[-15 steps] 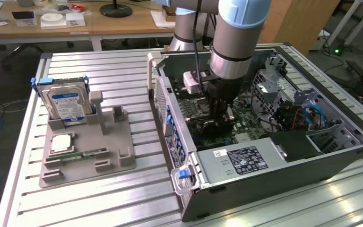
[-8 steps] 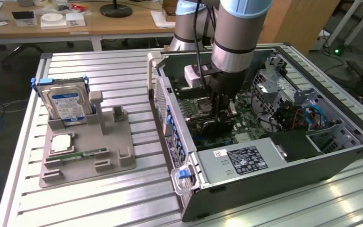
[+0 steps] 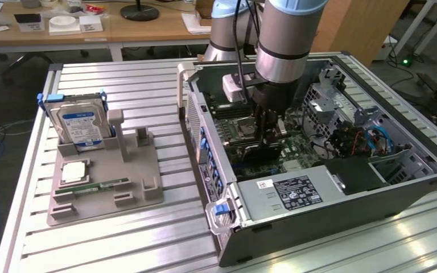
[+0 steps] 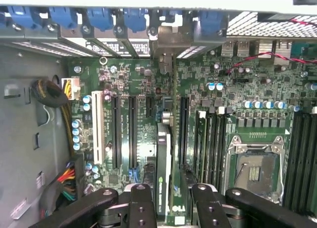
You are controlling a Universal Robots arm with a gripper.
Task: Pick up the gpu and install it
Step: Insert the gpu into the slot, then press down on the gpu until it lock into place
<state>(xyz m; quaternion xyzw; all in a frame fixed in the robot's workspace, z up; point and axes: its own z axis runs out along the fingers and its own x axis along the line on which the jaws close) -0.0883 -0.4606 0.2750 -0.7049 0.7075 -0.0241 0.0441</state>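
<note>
The jaws (image 4: 168,203) are part open around the gpu (image 4: 163,173), one finger (image 4: 141,208) beside each face. The card is standing directly below the jaws inside the open case (image 3: 400,196), in its slot on the motherboard (image 4: 223,99). Its long axis is running parallel to the expansion slots (image 4: 124,131), with the bracket end pointing toward the rear slot covers (image 4: 99,20). On the desk (image 3: 127,85), the hard drive (image 3: 82,125) is standing in its holder (image 3: 104,182).
</note>
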